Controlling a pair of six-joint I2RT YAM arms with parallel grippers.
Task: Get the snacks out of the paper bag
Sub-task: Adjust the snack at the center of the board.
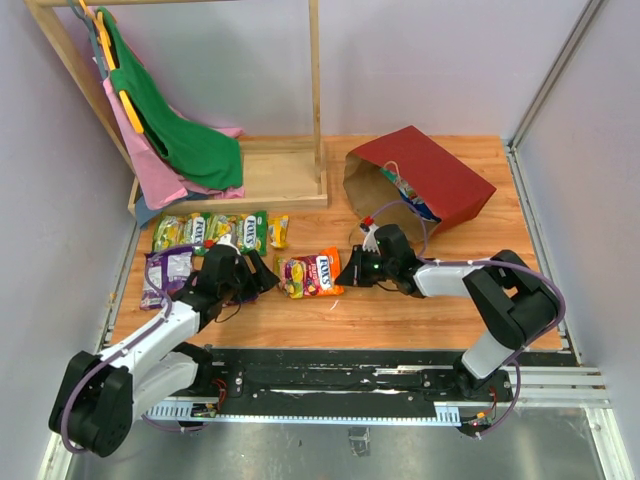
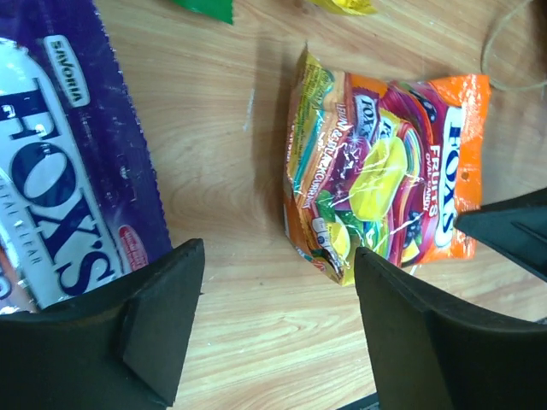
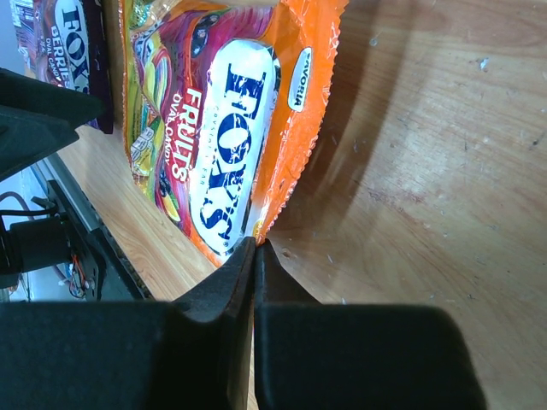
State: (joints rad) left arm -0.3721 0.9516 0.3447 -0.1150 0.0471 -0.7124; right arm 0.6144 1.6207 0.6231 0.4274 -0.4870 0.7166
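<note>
Pinching one thin edge of the orange glossy plastic candy packet [image 1: 312,273], the right gripper [image 3: 254,248] is clenched, its two black fingers pressed together with the packet's seam caught at their tips. The packet lies on the wooden bench [image 1: 420,300], about midway between the left and right edges and nearer the near edge than the far one. The left gripper [image 2: 280,260] sits just to the packet's left. It is released, with its fingers spread wide over bare wood and grasping nothing. Beside it, toward the left edge, lies a purple glossy plastic candy packet [image 2: 60,171]. Beyond that, a row of green and yellow candy packets [image 1: 210,232] lies flat, with a small yellow packet [image 1: 278,230] at the row's right end. The dark red paper shopping bag [image 1: 430,175] lies on its side toward the far right corner, its brown-lined mouth open toward the middle of the bench. Blue and green contents [image 1: 418,205] show inside the mouth, too shadowed to tell apart. A wooden rack [image 1: 280,170] stands at the far left corner, with a green cloth [image 1: 195,140] and a pink cloth [image 1: 150,165] hanging from it.
</note>
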